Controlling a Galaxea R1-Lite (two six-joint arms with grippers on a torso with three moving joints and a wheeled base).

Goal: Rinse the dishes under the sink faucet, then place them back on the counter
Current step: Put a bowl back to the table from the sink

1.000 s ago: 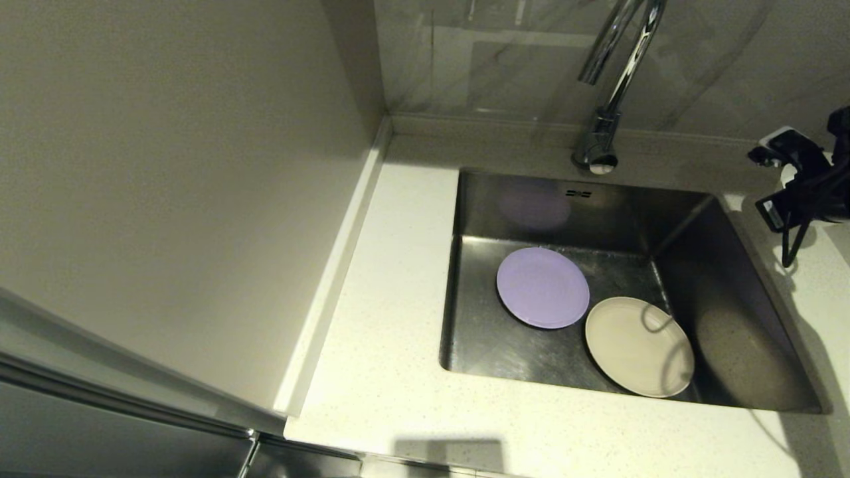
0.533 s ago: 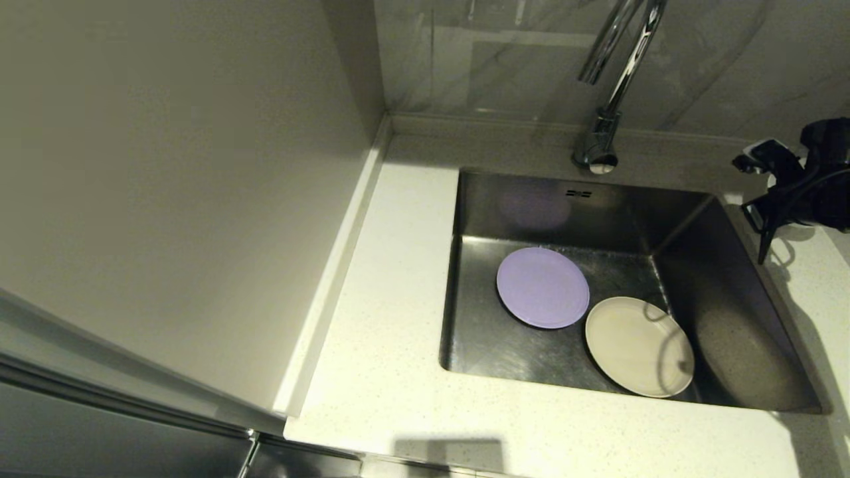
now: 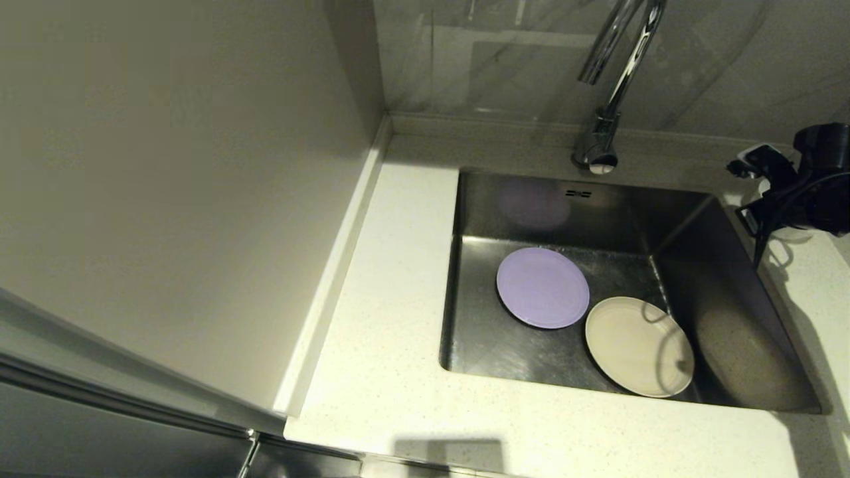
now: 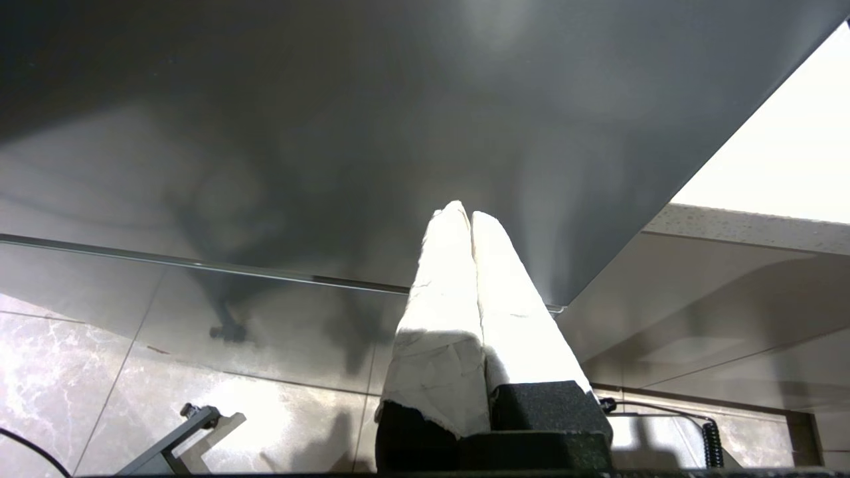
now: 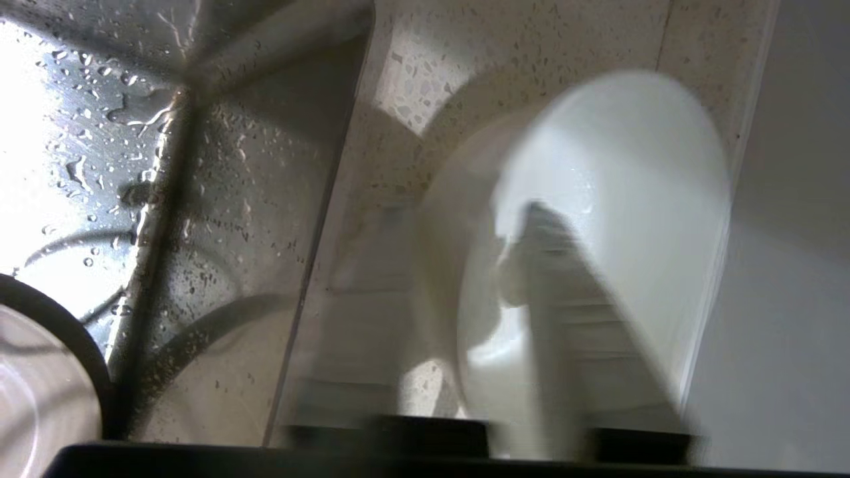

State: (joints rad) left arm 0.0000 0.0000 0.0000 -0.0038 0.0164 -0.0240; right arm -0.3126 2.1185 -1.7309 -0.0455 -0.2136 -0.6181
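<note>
A lilac plate (image 3: 542, 287) and a cream plate (image 3: 639, 346) lie flat on the floor of the steel sink (image 3: 491, 332), side by side. The chrome faucet (image 3: 614, 86) rises behind the basin. On the counter (image 3: 385, 279) at the sink's far right corner stands the white bowl (image 5: 617, 166), a sliver of it (image 3: 791, 234) showing under the arm. My right gripper (image 3: 777, 216) is over it, open (image 5: 465, 219), one finger inside the bowl and one outside its wall. My left gripper (image 4: 468, 211) is shut on nothing, parked low beside the cabinet.
A tall pale panel (image 3: 166, 166) walls off the counter's left side. The low raised edge (image 3: 505, 126) runs along the back by the faucet's base. Water drops cover the sink's right wall (image 5: 219, 186). A black cable (image 3: 764, 239) hangs from the right arm.
My right arm has come down over the counter's far right corner. Both plates lie as before.
</note>
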